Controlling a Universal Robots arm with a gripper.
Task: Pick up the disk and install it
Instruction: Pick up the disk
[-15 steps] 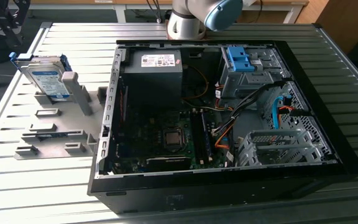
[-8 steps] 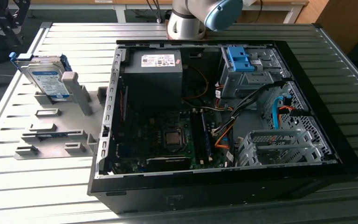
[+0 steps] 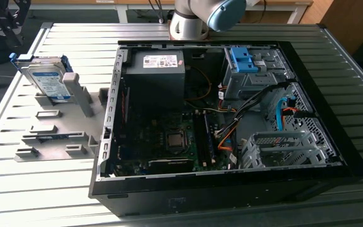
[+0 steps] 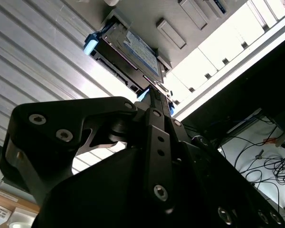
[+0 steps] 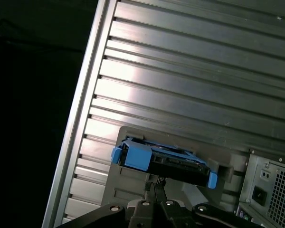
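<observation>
- Disk (image 3: 47, 81) stands upright in grey stand (image 3: 74, 97), upper left of exterior view.
- Gripper (image 5: 155, 184) aims at disk's edge, close by, fingers clenched together, holding nothing.

We see a slatted metal table (image 3: 36, 189) carrying an open computer case (image 3: 351, 161) toward the exterior view's right. Inside, a grey power supply (image 3: 155, 75) sits far left, a blue plastic clip (image 3: 243, 59) far right, and the motherboard (image 3: 168, 142) nearer. A grey fixture plate (image 3: 68, 124) lies just left of the case.
</observation>
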